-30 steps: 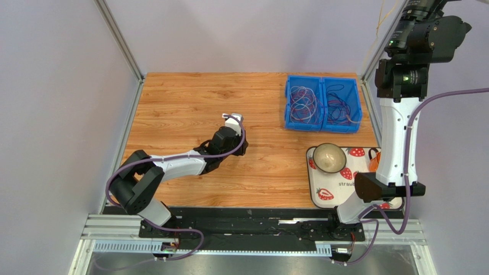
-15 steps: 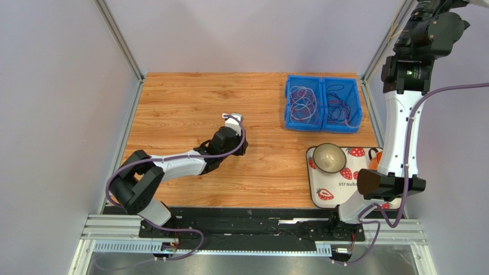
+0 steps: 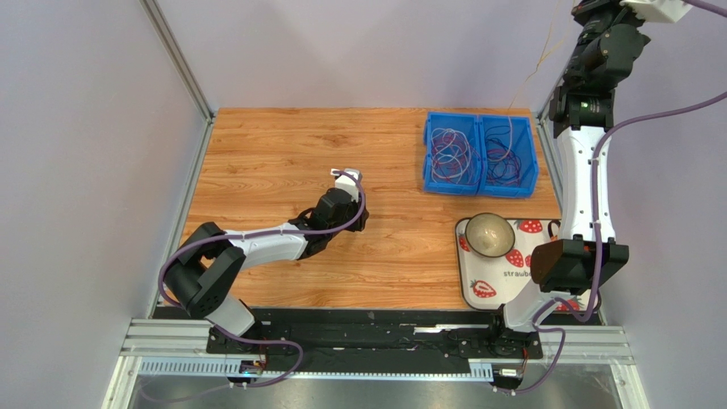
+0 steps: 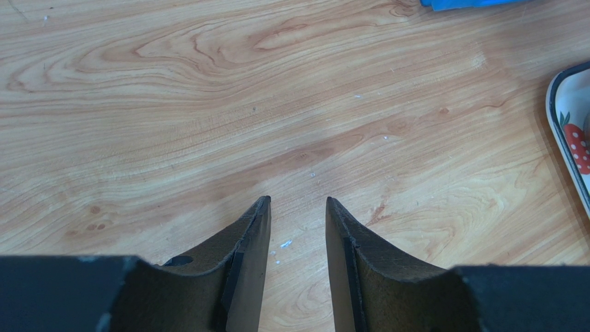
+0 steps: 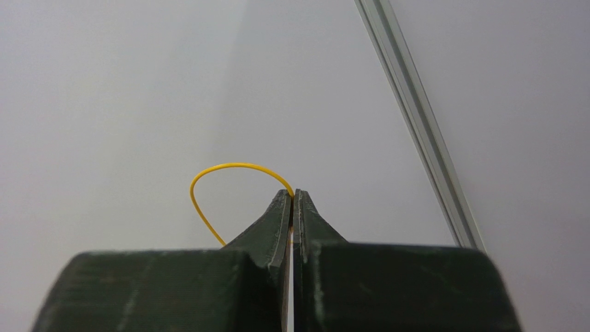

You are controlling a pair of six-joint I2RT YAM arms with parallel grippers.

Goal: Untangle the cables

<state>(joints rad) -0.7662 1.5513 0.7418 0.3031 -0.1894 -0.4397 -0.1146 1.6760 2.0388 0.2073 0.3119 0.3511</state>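
Right jaws pinching a yellow wire up high; left jaws apart over bare wood.

On my right wrist view the right gripper (image 5: 293, 195) has its jaws pressed together on a yellow wire (image 5: 220, 167), which arches out to the left of the tips in a small loop against the pale wall (image 5: 138, 83). From above, that arm is raised at the far right corner, and a fine strand slants down from it towards the blue bins (image 3: 465, 188). The rest of the cables (image 3: 450, 152), red, purple and white loops, lie in both bins at the far right of the table (image 3: 282, 145). My left gripper (image 4: 298, 202) hangs low mid-table, jaws spread with nothing between them. Near right, a strawberry-print tray (image 3: 471, 268) carries a bowl (image 3: 489, 233); I can read only "strawbe" on it.
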